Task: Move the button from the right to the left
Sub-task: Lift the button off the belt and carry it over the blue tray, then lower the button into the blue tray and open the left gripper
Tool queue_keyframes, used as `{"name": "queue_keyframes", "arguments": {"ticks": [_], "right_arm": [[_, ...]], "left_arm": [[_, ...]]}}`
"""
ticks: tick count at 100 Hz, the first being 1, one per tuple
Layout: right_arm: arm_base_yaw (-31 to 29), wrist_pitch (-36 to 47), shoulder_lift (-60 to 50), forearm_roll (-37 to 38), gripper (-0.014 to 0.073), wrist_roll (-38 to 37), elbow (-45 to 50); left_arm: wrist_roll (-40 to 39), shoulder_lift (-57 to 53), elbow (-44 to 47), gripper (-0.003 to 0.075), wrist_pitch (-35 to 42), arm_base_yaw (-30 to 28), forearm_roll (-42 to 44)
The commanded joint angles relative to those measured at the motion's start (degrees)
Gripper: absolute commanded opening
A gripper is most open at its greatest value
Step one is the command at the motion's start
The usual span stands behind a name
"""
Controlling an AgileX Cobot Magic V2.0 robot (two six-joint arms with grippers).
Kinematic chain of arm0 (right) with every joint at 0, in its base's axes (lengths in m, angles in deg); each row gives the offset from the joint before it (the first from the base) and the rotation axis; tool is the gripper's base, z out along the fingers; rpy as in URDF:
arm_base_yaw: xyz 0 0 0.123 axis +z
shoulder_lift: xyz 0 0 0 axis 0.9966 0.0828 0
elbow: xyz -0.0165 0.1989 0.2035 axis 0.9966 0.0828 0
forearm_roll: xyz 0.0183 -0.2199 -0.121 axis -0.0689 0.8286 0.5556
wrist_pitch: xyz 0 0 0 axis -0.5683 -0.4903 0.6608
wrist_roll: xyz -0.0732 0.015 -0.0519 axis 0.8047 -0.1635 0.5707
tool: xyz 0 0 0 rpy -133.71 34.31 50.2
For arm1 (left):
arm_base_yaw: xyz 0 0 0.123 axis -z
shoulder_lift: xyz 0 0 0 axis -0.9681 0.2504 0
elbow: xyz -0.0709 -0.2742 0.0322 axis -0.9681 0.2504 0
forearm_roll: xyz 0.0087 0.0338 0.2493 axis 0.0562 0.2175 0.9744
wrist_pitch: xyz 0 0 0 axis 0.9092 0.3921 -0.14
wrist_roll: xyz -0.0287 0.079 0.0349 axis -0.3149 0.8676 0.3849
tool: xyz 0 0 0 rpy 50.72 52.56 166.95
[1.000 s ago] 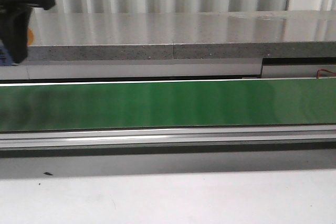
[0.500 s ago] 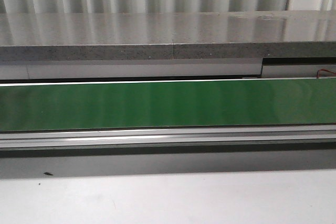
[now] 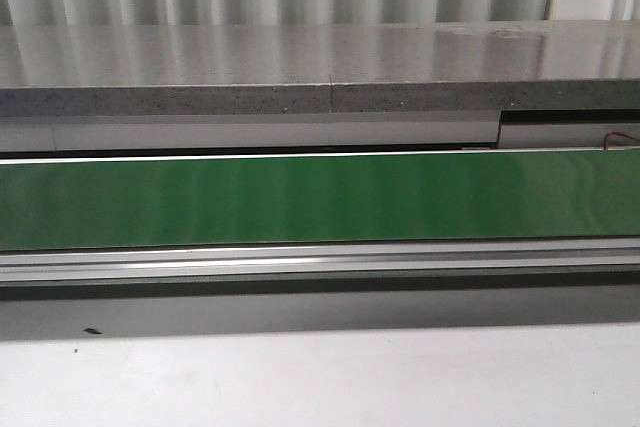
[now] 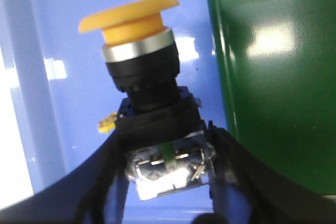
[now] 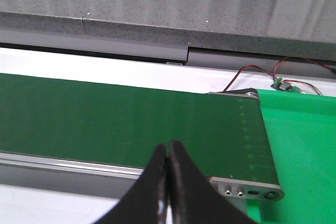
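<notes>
In the left wrist view, my left gripper is shut on the button, gripping its blocky base between the two black fingers. The button has a yellow-orange cap, a silver ring, a black collar and a base with a green spot. It hangs over a blue surface beside the end of the green conveyor belt. In the right wrist view, my right gripper is shut and empty, above the near edge of the green belt. Neither gripper nor the button shows in the front view.
The green belt runs across the front view with a grey stone ledge behind and a white table surface in front. In the right wrist view, a bright green mat and red wires lie past the belt's end.
Earlier the left arm with the button's orange cap showed at the far left top of the front view; it has since moved out of that view to the left.
</notes>
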Motion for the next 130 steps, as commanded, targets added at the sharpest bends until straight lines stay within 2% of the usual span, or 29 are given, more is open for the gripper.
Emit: {"name": "queue_keyframes", "arguments": {"ticks": [1, 27, 57, 66, 81, 88, 119, 125, 130], "right_arm": [[0.1, 4.5, 0.5, -0.1, -0.0067, 0.5, -1.5], [0.1, 4.5, 0.5, -0.1, -0.0067, 0.5, -1.5], [0.1, 4.5, 0.5, -0.1, -0.0067, 0.5, -1.5], [0.1, 4.5, 0.5, -0.1, -0.0067, 0.5, -1.5], [0.1, 4.5, 0.5, -0.1, -0.0067, 0.5, -1.5], [0.1, 4.5, 0.5, -0.1, -0.0067, 0.5, -1.5], [0.1, 4.5, 0.5, -0.1, -0.0067, 0.5, -1.5], [0.1, 4.5, 0.5, -0.1, -0.0067, 0.5, -1.5], [0.1, 4.5, 0.5, -0.1, -0.0067, 0.5, -1.5]], "left_arm": [[0.4, -0.2, -1.3, 0.0116, 2.1, -0.5, 0.9], [0.4, 7.2, -1.3, 0.0116, 2.2, -1.1, 5.5], [0.4, 12.1, -1.3, 0.0125, 2.5, -1.1, 5.8], [0.5, 12.5, -1.3, 0.0188, 2.5, -1.3, 5.9], [0.5, 12.5, -1.3, 0.0417, 2.1, -2.0, 5.9], [0.5, 12.5, -1.3, 0.0471, 1.7, -2.3, 5.9], [-0.4, 10.5, -3.1, 0.0468, 1.5, -2.7, 3.9], [-2.2, 9.1, -3.4, 0.0443, 2.5, -2.7, 3.2], [-5.0, 7.5, -3.7, 0.0392, 3.7, -2.7, 3.1]]}}
